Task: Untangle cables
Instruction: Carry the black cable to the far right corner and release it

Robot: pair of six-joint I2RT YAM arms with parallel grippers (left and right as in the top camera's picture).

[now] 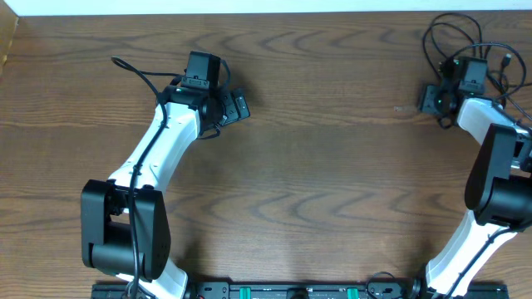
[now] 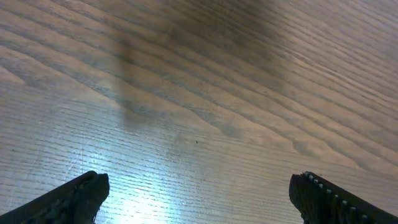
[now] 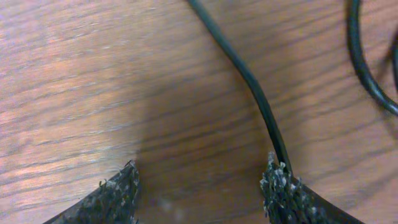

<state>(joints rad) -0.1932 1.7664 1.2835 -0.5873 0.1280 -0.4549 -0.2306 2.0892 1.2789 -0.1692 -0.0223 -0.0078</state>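
Overhead: even, bright, sharp. Left wrist: white glare on table (image 2: 143,199), dim shadow patch. Right wrist: black cable (image 3: 249,78) slightly blurred.

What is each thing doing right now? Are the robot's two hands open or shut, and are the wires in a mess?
left gripper: open, nothing between its fingers.
right gripper: open, low over the wood, gripping nothing yet.
black cables: lying in loose loops by the right gripper, not sorted out; one runs right up to one of its fingers.
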